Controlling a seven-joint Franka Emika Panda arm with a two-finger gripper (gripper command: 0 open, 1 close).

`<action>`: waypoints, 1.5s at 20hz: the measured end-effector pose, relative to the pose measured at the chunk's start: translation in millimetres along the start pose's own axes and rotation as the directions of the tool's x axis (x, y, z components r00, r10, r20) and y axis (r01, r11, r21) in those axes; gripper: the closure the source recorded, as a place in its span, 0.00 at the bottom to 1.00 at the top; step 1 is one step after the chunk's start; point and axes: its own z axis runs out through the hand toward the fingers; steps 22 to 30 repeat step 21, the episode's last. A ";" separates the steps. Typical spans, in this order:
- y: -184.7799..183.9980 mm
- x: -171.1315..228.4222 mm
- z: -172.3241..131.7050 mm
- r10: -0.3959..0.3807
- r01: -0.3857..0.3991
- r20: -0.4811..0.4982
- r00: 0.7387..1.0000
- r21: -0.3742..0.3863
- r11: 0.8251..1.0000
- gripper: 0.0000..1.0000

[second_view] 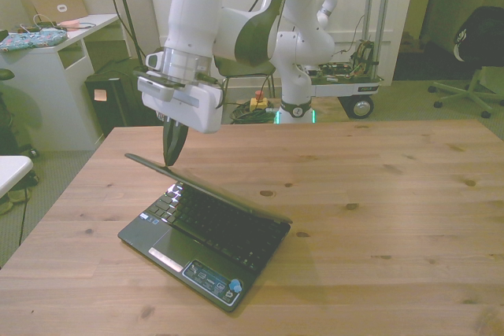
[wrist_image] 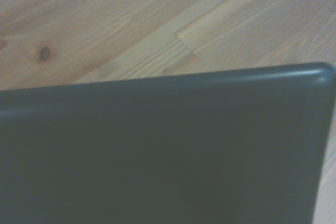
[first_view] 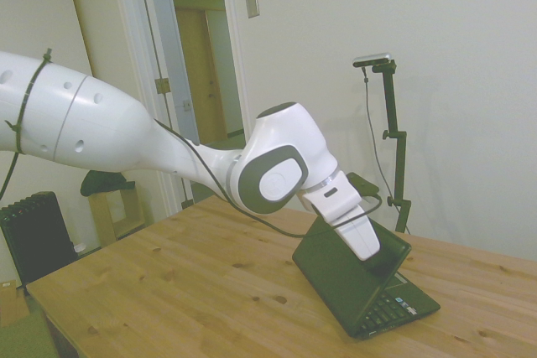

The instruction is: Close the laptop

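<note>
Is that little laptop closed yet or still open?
Partly open. The laptop lid leans low over the keyboard, which shows beneath; the gripper is against the lid's back.

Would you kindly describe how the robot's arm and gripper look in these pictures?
The arm has glossy white rounded shells with grey joint covers. A thin black cable runs along it, tied near the shoulder. The gripper has a white boxy body and dark fingers.
</note>
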 end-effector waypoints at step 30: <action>-55.1 -79.7 -34.4 -0.160 0.154 0.124 0.979 0.054 0.987 0.00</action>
